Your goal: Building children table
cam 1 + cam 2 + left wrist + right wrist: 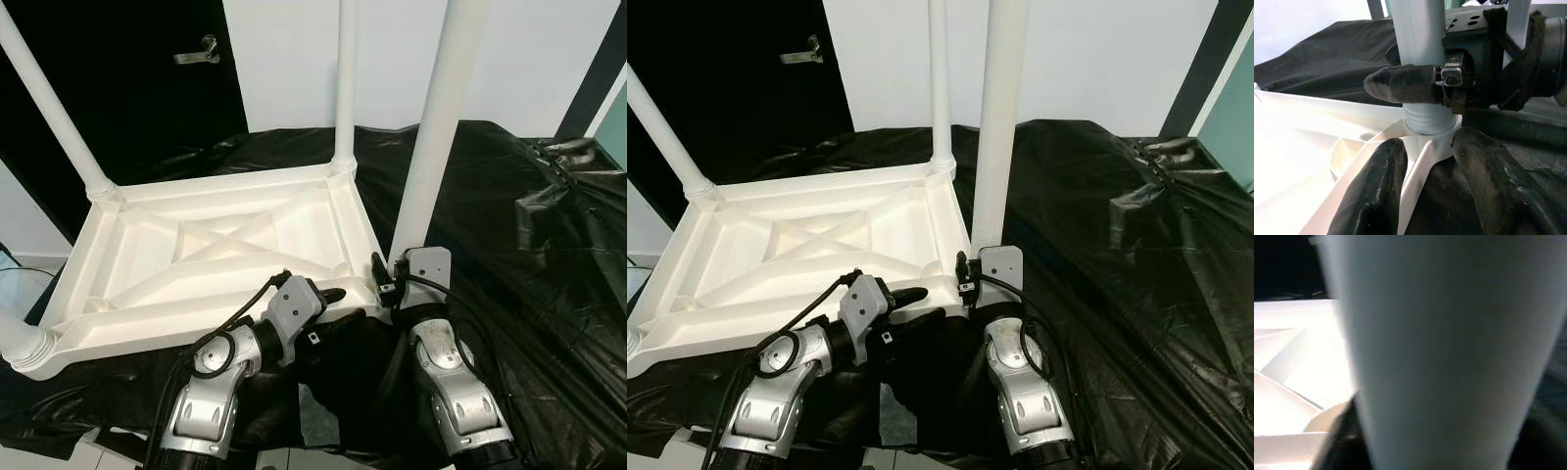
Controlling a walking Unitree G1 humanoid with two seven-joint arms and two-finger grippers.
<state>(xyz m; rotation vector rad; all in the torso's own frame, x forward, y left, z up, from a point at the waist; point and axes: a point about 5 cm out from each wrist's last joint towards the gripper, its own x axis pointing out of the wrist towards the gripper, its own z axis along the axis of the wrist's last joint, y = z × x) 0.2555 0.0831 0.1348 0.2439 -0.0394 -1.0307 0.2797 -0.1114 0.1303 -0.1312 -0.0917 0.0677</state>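
Observation:
A white plastic tabletop [196, 245] lies upside down on a black sheet [529, 245]. Legs stand up from its corners: one at the far left [49, 108], one at the far right [345, 78], and a thick near-right leg [436, 137]. My right gripper [397, 274] is shut around the base of that near-right leg, just above its ribbed end in the corner socket [1430, 122]. In the right wrist view the leg [1449, 357] is very close. My left gripper [338, 305] is beside it, its fingers [1376, 196] open astride the tabletop's near rim at that corner.
A fourth leg's stub [20, 343] juts from the near-left corner. The black sheet is crumpled into folds [558, 166] at the right. Behind stand a black door with a metal handle [201, 51] and a white wall [529, 59]. Pale floor [20, 279] shows at the left.

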